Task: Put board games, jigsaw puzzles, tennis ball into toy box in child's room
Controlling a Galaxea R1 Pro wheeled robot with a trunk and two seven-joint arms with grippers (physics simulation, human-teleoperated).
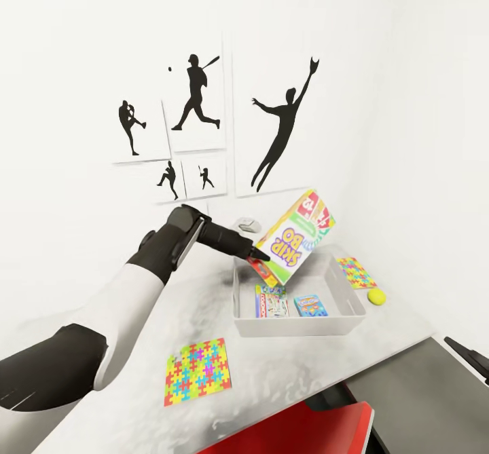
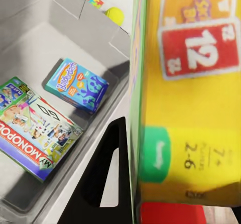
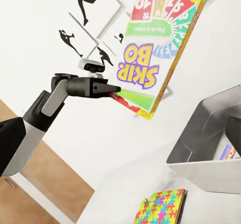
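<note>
Head view: the SKIP-BO board game point(image 1: 296, 237) is being held tilted above the toy box point(image 1: 299, 325) on the table point(image 1: 197, 305), clamped at its lower corner by the left gripper point(image 1: 259, 256); two smaller games are lying inside.

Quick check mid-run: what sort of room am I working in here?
Most likely a child's bedroom or playroom. Black sports-silhouette prints hang on the white wall, and the pale table carries a grey toy box, jigsaw puzzles and a tennis ball. The left gripper holds a Skip-Bo game.
</note>
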